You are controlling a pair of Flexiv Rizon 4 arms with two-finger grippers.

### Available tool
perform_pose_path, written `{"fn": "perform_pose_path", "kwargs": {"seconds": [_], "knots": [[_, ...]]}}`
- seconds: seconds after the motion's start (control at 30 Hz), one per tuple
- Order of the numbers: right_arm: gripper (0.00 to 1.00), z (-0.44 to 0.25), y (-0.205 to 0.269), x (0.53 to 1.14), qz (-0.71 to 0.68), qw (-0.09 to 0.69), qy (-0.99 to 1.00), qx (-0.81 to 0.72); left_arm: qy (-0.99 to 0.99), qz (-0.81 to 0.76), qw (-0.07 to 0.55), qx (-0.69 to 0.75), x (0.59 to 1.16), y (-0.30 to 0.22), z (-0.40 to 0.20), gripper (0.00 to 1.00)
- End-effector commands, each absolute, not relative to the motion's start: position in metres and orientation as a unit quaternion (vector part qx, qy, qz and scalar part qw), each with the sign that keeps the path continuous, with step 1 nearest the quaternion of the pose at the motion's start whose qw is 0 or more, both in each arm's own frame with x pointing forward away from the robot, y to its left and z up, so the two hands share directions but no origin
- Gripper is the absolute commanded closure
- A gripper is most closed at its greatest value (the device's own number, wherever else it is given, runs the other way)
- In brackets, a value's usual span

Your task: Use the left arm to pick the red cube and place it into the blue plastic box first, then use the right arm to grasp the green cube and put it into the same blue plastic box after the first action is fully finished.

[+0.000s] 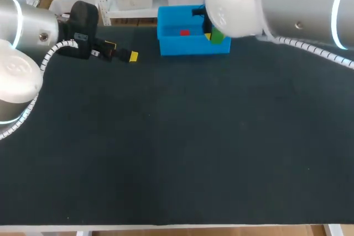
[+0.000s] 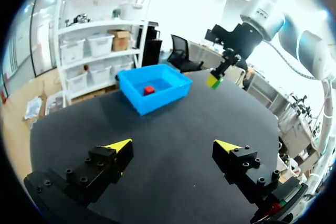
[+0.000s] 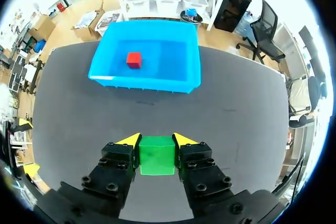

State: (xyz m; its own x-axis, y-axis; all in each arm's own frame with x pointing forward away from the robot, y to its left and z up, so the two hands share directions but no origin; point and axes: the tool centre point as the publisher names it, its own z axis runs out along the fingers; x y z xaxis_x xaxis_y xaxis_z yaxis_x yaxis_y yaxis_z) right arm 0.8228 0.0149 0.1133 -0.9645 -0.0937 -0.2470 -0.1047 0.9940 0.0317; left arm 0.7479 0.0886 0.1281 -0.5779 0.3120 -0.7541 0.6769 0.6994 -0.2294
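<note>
While level in right end effector, green cube.

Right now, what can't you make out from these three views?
- Head view: right arm hides its jaws, most of the green cube and the blue box's far right corner.
- Right wrist view: cube's clearance above the table, hidden by the cube itself.
- Left wrist view: red cube too small for detail.

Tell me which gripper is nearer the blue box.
Right. The right gripper, shut on the green cube, hangs at the edge of the blue plastic box; the left gripper stands open, farther off beside it.
</note>
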Motion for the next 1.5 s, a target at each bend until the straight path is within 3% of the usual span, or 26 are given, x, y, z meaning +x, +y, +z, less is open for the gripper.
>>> {"fn": "perform_pose_path", "kwargs": {"seconds": [0.03,0.73,1.5], "knots": [[1.00,0.116,0.013,0.817,0.025,0.128,0.990,-0.050,0.847,-0.260,0.359,0.292,0.747,0.091,0.126,0.00],[1.00,0.116,0.013,0.817,0.025,0.128,0.990,-0.050,0.847,-0.260,0.359,0.292,0.747,0.091,0.126,0.00],[1.00,0.107,0.016,0.917,0.098,0.214,0.970,-0.053,0.847,-0.260,0.359,0.292,0.747,0.091,0.126,0.00]]}}
